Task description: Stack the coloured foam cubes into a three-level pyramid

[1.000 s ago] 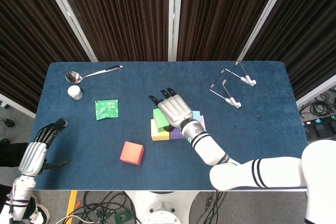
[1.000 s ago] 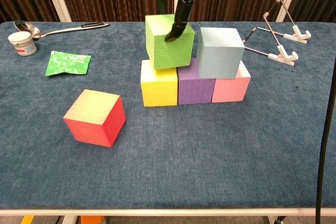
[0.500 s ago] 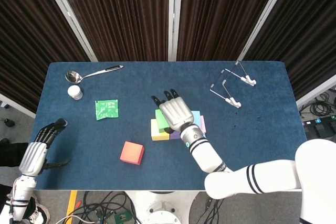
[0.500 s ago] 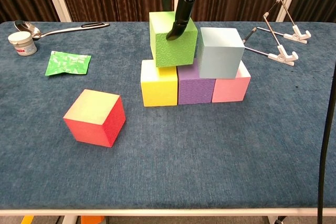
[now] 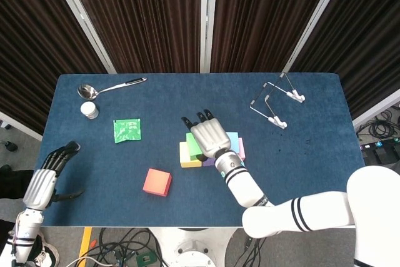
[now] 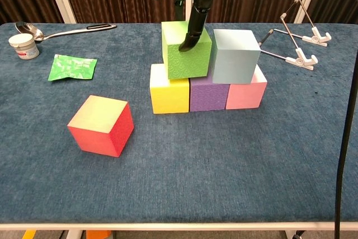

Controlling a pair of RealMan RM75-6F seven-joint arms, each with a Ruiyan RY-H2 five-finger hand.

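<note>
A: Where are the cubes?

B: Yellow cube [image 6: 169, 94], purple cube [image 6: 208, 94] and pink cube [image 6: 245, 94] form a touching row on the blue table [image 6: 224, 160]. The light blue cube [image 6: 235, 56] sits on top, and the green cube is just above the row. The red cube [image 6: 101, 125] lies apart, near left.

A: And the hands?

B: The right hand [image 5: 210, 137] holds the green cube from above. The left hand [image 5: 47, 176] hangs at the table's left edge, fingers loosely apart, holding nothing.
</note>
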